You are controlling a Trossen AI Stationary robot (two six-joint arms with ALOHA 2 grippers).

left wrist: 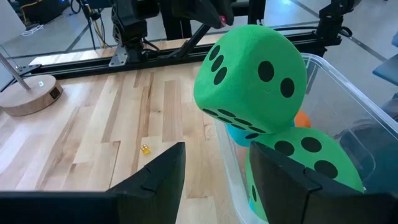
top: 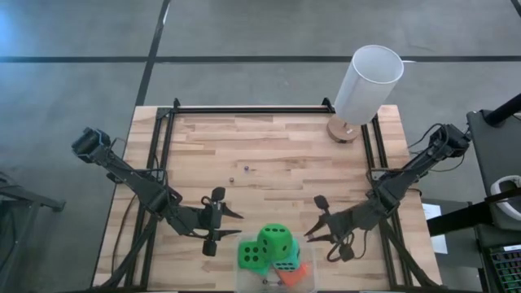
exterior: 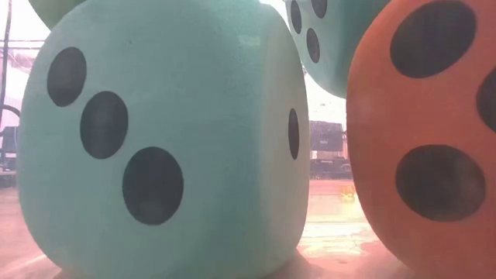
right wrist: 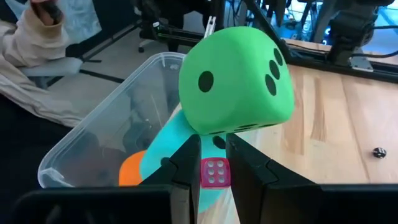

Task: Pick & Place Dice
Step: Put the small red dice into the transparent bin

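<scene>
A clear plastic bin [top: 244,275] at the table's near edge holds large soft dice. One bright green die [top: 277,240] sits tilted on top of a second green one [top: 252,255], a teal one [top: 286,265] and an orange-red one [top: 296,276]. The low view shows a teal die [exterior: 155,147] and the orange-red die [exterior: 426,132] close up. My right gripper [right wrist: 216,163] is at the bin's right rim, shut on a small pink die [right wrist: 216,172]. My left gripper [left wrist: 214,180] is open and stands just left of the bin, touching nothing. My right gripper pinches the small pink die by two opposite faces [right wrist: 216,172] between its two fingertips. The fingers come slanting from the table's right. The die is lifted clear, in front of the top green die [right wrist: 239,78] and over the teal die [right wrist: 168,143].
A white cylindrical lamp [top: 366,85] on a round wooden base stands at the far right corner. Tiny dice lie on the bare wood: a yellow one [left wrist: 144,149] and dark ones [top: 247,169] [right wrist: 379,151]. Black rails edge the table. A person's sleeve [right wrist: 43,37] shows beyond the bin.
</scene>
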